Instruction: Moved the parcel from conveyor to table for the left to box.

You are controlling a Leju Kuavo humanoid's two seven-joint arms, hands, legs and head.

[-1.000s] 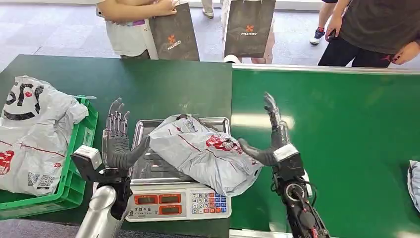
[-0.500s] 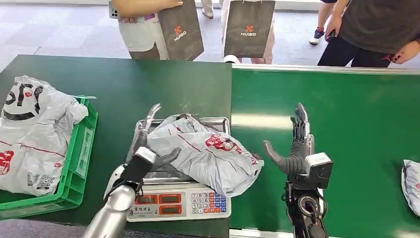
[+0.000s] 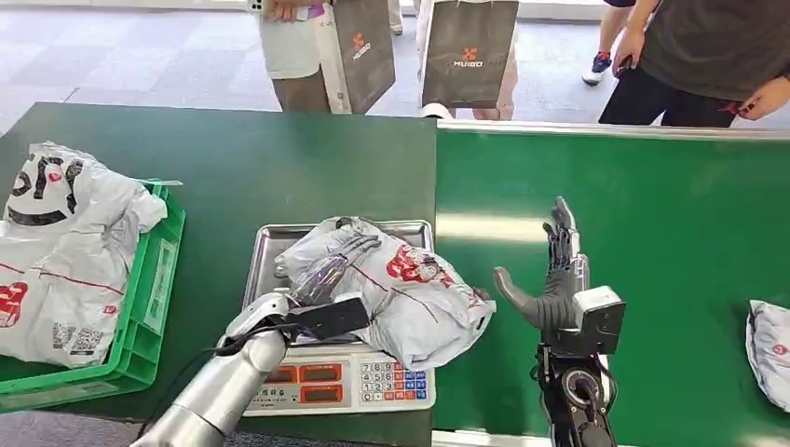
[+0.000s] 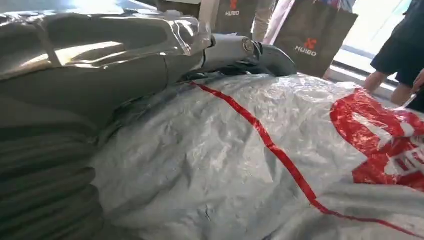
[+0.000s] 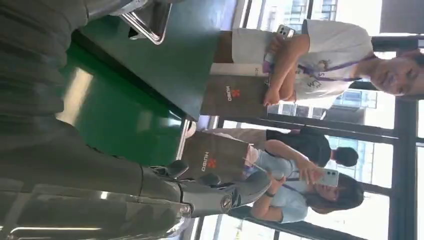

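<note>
Parcel (image 3: 387, 284) duty sits at the handover: we judge the move off the conveyor (image 3: 652, 233) done, since the grey bag lies on the scale's tray (image 3: 265, 244) on the table (image 3: 261, 168), sagging over the tray's right edge toward the belt, and boxing falls to our left hand (image 3: 326, 270). Nearest us, that hand lies on the bag's left end, fingers (image 3: 340, 253) laid out long across the wrinkled plastic; the left wrist view has them pressed flat on the film beside the red stripe, and we cannot tell whether the thumb is tucked under for a real grip. Our right hand (image 3: 554, 279) stands upright over the belt just right of the bag, fingers together and pointing up, thumb out toward the bag, holding nothing and not touching it. Next we think the left must gather a fistful of loose plastic, lift the bag off the tray and carry it left to the green crate (image 3: 154, 279). That crate already holds a bulging bag (image 3: 65, 242) heaped above the rim, so room looks tight. The scale's keypad (image 3: 391, 377) sits in front of the tray, and the slack film may slip or snag on the tray edge. Further right another bag (image 3: 771, 340) waits at the belt's edge. Beyond the table people (image 3: 694, 56) stand with dark paper bags (image 3: 466, 47), well apart from our reach.
</note>
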